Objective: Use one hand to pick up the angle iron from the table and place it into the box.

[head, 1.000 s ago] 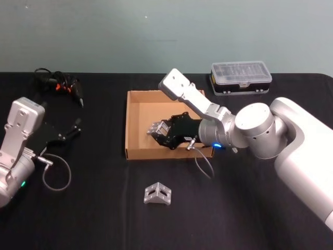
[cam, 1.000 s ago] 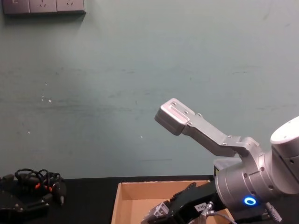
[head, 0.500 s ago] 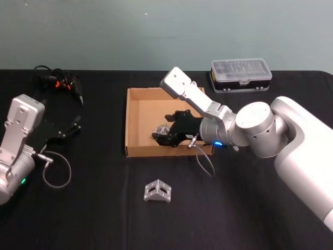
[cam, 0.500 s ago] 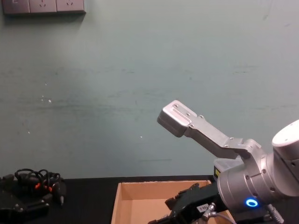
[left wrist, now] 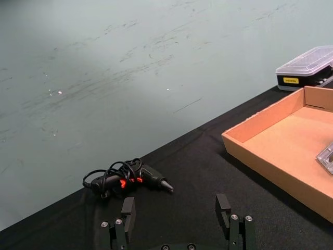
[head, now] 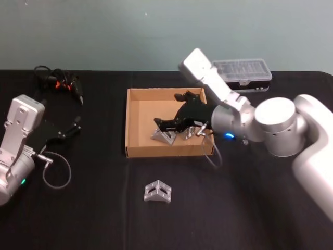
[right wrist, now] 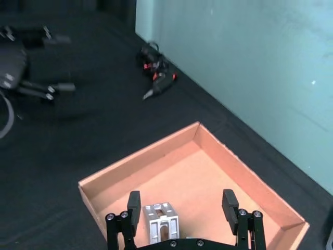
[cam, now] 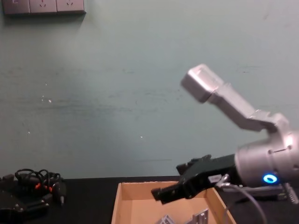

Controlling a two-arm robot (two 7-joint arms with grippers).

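Note:
The brown cardboard box (head: 126,122) sits mid-table. Two silver angle irons lie on its floor near the front wall, one (head: 163,135) left of the other (head: 190,132). My right gripper (head: 170,113) hovers above them, open and holding nothing. In the right wrist view the right gripper (right wrist: 181,204) frames one angle iron (right wrist: 160,222) lying inside the box (right wrist: 130,166). The chest view shows the right gripper (cam: 171,185) above both pieces. Another angle iron (head: 157,191) rests on the black table (head: 93,208) in front of the box. My left gripper (head: 73,129) is parked open at the left.
A clear-lidded plastic case (head: 241,72) stands behind the box at the right. A black corded tool with red marks (head: 60,83) lies at the back left, also ahead of the left gripper (left wrist: 176,208) as the tool (left wrist: 130,178). A loose cable (head: 54,174) curls by the left arm.
The right gripper, shut on an angle iron low in the box a second ago, has opened, left the piece on the box floor, and risen back and to the right.

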